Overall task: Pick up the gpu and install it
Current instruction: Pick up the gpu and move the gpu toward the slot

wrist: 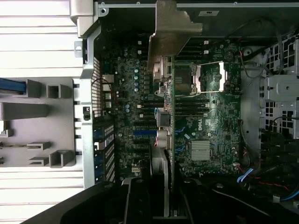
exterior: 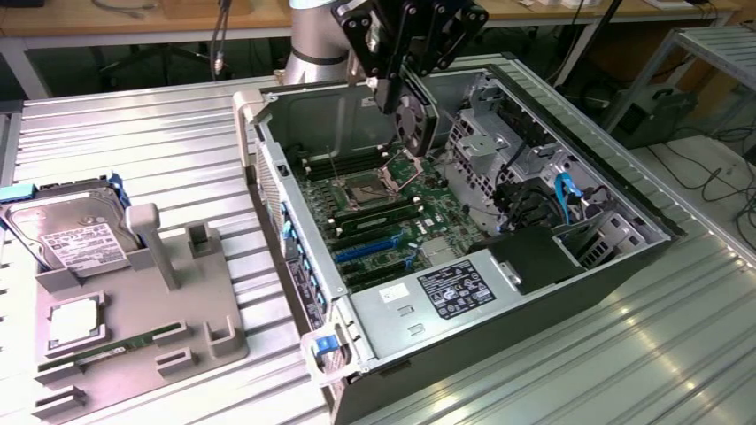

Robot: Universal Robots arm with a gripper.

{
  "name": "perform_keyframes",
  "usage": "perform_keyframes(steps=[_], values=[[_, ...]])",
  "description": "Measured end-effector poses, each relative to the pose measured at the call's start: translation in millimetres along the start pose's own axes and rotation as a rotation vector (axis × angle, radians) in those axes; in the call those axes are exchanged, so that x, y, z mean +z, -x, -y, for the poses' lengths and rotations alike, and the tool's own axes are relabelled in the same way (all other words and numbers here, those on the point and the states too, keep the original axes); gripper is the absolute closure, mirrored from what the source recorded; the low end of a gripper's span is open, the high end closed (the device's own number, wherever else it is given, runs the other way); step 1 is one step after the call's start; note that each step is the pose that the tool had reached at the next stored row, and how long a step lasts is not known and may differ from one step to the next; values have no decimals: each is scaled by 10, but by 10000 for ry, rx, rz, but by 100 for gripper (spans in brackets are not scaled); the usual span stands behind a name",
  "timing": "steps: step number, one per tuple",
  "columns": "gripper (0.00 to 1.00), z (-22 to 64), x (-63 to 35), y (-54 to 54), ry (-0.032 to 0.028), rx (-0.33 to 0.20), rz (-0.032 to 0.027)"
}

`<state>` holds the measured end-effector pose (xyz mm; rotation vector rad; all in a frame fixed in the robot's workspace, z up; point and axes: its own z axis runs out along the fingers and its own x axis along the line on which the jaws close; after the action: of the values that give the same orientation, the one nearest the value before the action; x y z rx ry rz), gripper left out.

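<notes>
Here the gripper point(exterior: 402, 81) is clamping the gpu point(exterior: 416, 119) edge-on, holding it above the motherboard point(wrist: 205, 135) inside the open case point(exterior: 520, 354). White "DELL" lettering is showing on that motherboard.

The ribbed metal table point(exterior: 154, 133) carries an open computer case point(exterior: 555, 336) and grey holder point(exterior: 177, 310).

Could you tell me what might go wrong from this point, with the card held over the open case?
The gripper holds the gpu on edge over the motherboard, seemingly nearer the CPU socket than the blue slots. If lowered there, it could strike the socket or the memory slots. Its silver bracket could also catch on the case frame.
</notes>
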<state>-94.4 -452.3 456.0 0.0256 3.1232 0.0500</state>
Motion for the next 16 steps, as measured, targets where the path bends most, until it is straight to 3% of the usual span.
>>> perform_keyframes(steps=[16], values=[[72,-3,3,210,-1,-1,-1]])
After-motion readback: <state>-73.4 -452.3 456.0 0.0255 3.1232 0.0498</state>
